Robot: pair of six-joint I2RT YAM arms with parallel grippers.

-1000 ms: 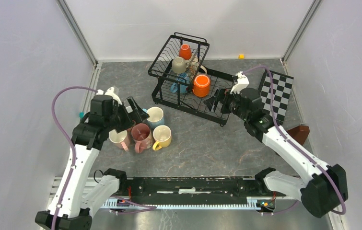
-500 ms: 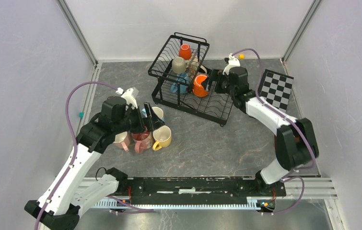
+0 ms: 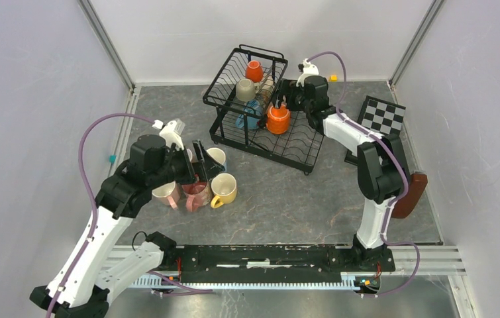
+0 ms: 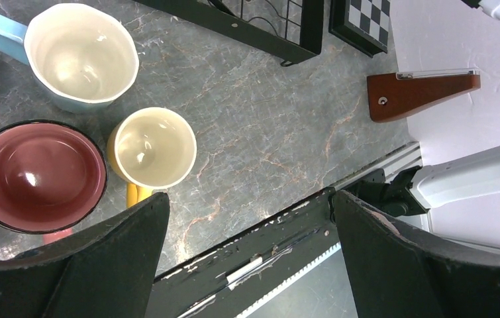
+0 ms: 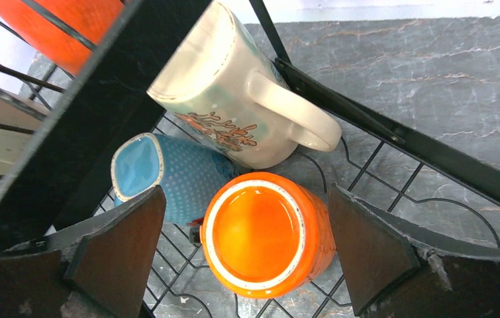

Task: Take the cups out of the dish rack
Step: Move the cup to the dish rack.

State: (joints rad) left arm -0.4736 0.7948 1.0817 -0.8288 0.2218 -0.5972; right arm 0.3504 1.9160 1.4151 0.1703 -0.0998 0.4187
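The black wire dish rack (image 3: 298,142) stands at the back centre. Its upper basket holds a small orange cup (image 3: 254,70) and a beige mug (image 3: 245,90). On the lower tray sit an orange mug (image 3: 277,120), a blue mug (image 3: 250,118) and a cream patterned mug (image 5: 227,99). My right gripper (image 3: 282,104) is open, its fingers on either side of the orange mug (image 5: 267,232) without touching it. My left gripper (image 3: 202,164) is open and empty above the table's mugs: light blue (image 4: 78,53), maroon (image 4: 35,175), yellow (image 4: 154,147) and pink (image 3: 163,193).
A black-and-white checkered board (image 3: 381,116) lies right of the rack. A brown wedge (image 3: 411,193) sits by the right wall. A small yellow cube (image 3: 333,77) lies at the back and a teal bit (image 3: 111,159) at the left wall. The arms' base rail (image 3: 267,255) runs along the near edge.
My right arm swung from the rack's right side to over its lower tray and now straddles the orange mug. My left gripper shifted slightly right over the mugs on the table.
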